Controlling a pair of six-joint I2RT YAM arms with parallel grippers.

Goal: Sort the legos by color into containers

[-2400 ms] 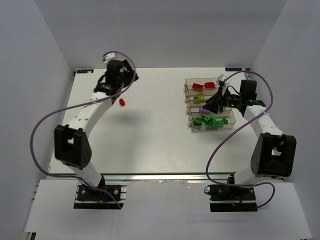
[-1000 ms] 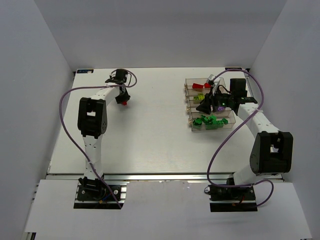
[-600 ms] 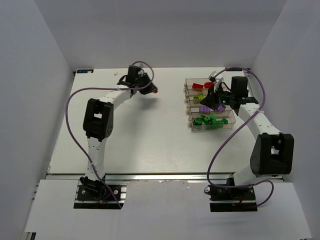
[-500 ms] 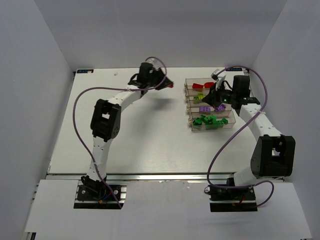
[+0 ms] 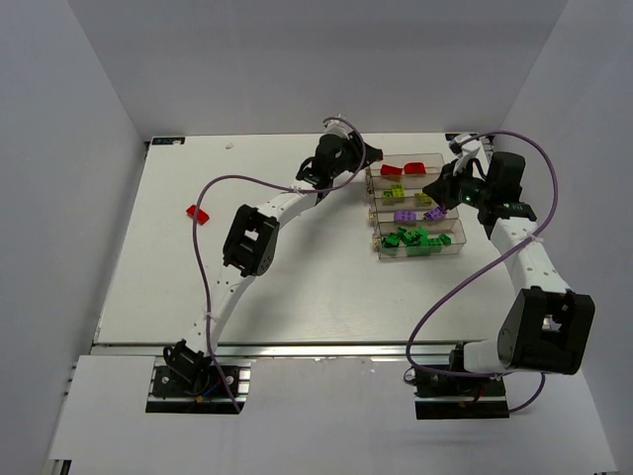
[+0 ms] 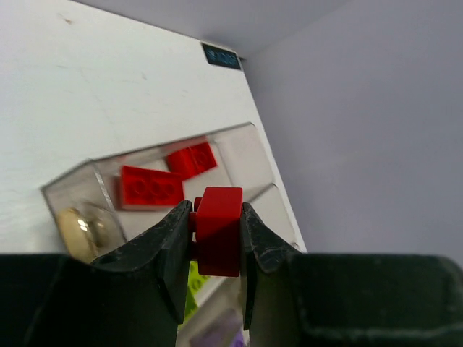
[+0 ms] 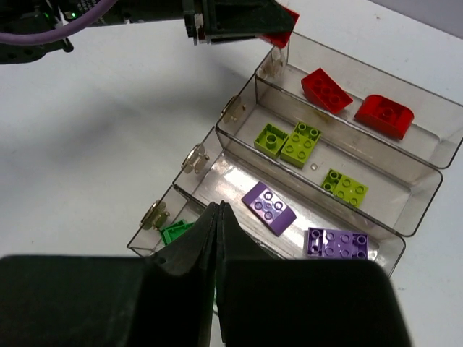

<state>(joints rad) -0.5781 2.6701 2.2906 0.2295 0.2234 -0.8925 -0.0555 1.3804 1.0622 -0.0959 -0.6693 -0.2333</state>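
left fingers (image 5: 363, 163) clamped on a red brick (image 6: 218, 230), held in the air at the end wall of the farthest bin of the containers (image 7: 233, 181). two red legos (image 7: 327, 90) lie in that bin. next bins in turn: yellow-green legos (image 7: 302, 143), purple legos (image 7: 269, 207), green legos (image 5: 415, 239). right fingers (image 7: 217, 235) pressed together above the row. stray red brick (image 5: 198, 213) on the desk (image 5: 297, 277), well apart to the left.

A robotics lab test cell: a white table (image 5: 297, 287) boxed in by plain pale walls (image 5: 59, 158) on three sides, two robot arms (image 5: 252, 242) bolted to an aluminium rail (image 5: 326, 347) at its near edge, purple cables (image 5: 514, 136) looping free, clear containers (image 5: 420, 255) of legos (image 5: 406, 238) as props
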